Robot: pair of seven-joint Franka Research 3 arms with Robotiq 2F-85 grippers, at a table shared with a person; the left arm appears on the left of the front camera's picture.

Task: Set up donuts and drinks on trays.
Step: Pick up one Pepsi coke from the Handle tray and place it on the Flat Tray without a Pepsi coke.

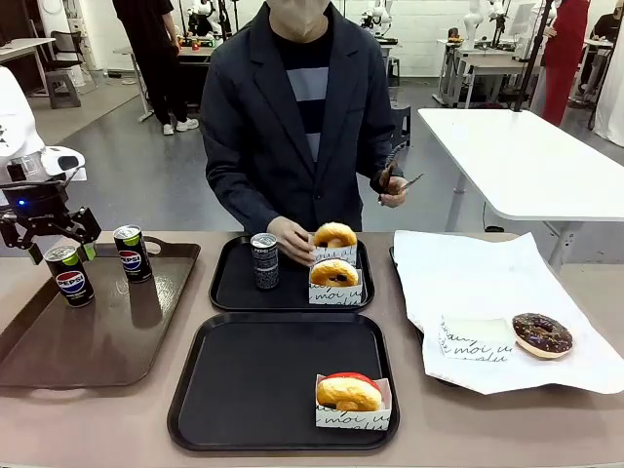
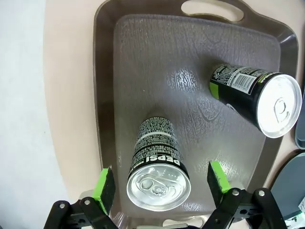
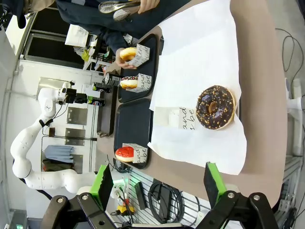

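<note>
Black Pepsi can (image 1: 70, 278), the one nearest the brown tray's (image 1: 97, 356) left edge, stands upright straight below the left gripper (image 2: 161, 183). The green pads (image 2: 106, 187) gape wide either side of its top, not touching. Its long axis seems to run along the fingers, favouring a straight descent.

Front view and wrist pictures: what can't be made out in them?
Front view: the white paper hides whatever lies under it.
Front view: the brown tray is cut off by the left edge.
Left wrist view: print on the farther can is too small to read.
</note>
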